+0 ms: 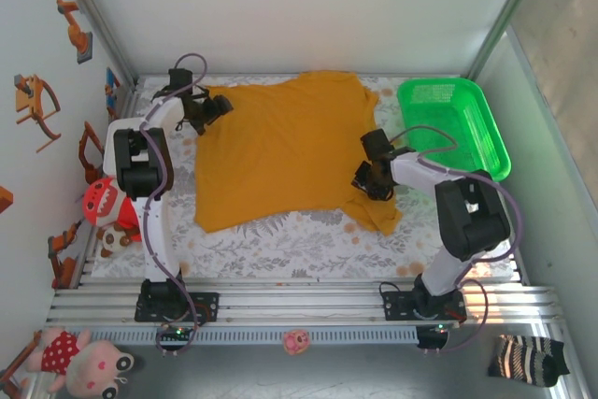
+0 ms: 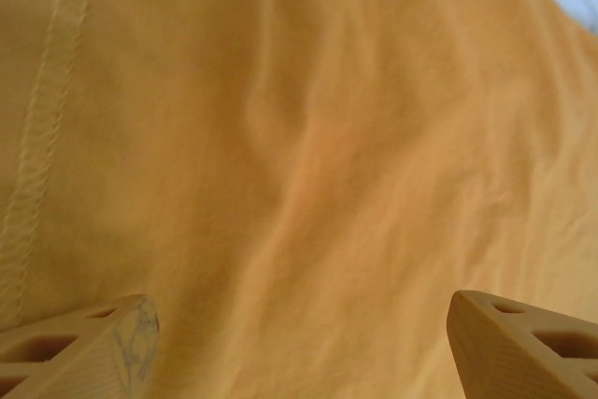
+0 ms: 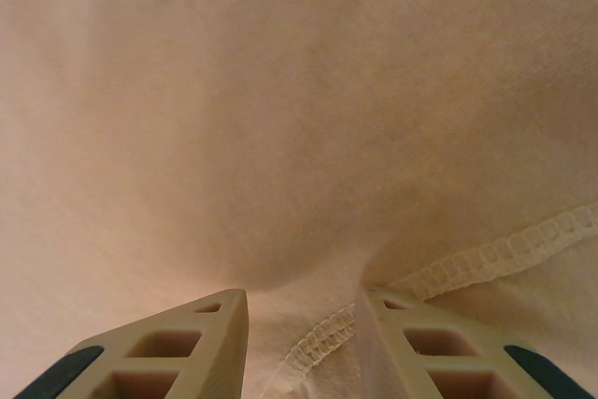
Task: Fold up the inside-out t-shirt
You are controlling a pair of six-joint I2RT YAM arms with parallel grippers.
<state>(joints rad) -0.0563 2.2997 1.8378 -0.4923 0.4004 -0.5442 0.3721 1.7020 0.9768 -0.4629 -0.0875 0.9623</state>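
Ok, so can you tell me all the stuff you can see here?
t-shirt: one, mustard yellow, spread over the middle of the table.
basket: one, green, far right corner of the table.
table cover: one, pale and flowery, under the t-shirt.
red toy: one, red and white, beside the table's left edge.
pink toy: one, pink and spotted red, near left corner.
striped cloth: one, dark and light stripes, near right corner.
wall stickers: several, orange-brown, left wall.
left gripper: one, pale fingers, open over the t-shirt's far left part.
right gripper: one, pale fingers, part open over the t-shirt's near right part.
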